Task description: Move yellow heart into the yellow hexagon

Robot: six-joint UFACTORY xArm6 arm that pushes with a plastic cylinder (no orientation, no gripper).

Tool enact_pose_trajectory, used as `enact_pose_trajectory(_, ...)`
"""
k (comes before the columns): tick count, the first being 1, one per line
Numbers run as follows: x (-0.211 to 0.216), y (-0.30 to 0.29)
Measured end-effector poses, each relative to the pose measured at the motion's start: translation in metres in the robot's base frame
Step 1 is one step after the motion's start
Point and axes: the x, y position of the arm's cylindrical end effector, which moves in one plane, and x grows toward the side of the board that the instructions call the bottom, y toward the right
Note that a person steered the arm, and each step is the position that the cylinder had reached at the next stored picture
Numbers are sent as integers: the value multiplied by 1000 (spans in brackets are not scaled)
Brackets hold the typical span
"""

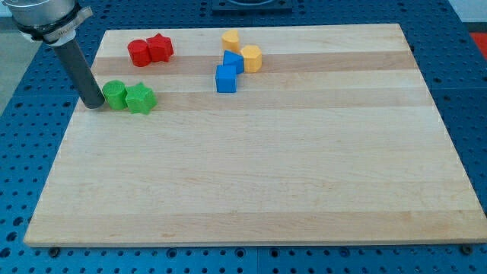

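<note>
Pale wooden board (251,175) on blue perforated table (23,152)

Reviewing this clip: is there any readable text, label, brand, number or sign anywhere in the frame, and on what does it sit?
None: no text, label, number or sign is readable anywhere.
The wooden board, the coloured blocks, the rod ending in my tip and the blue perforated table show no markings.

My tip (94,105) is set at the board's (266,190) left edge. Just to its right a green block (115,94) is found, touching or nearly so, with a second green block (140,99) pressed against it. Two touching red blocks (138,52) (160,47) are placed above and right of my tip. Well to the right, two blue blocks (233,62) (226,78) are stacked in the view, flanked by one yellow block (230,39) above and another yellow block (252,58) at the right.
</note>
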Motion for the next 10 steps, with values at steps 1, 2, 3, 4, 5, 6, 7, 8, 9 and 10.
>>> enact_pose_trajectory(1,-9,13)
enact_pose_trajectory(2,-9,35)
enact_pose_trajectory(3,-8,39)
enact_pose_trajectory(4,0,39)
enact_pose_trajectory(5,76,62)
enact_pose_trajectory(6,147,102)
enact_pose_trajectory(7,185,155)
enact_pose_trajectory(8,128,174)
enact_pose_trajectory(9,69,167)
enact_pose_trajectory(10,69,167)
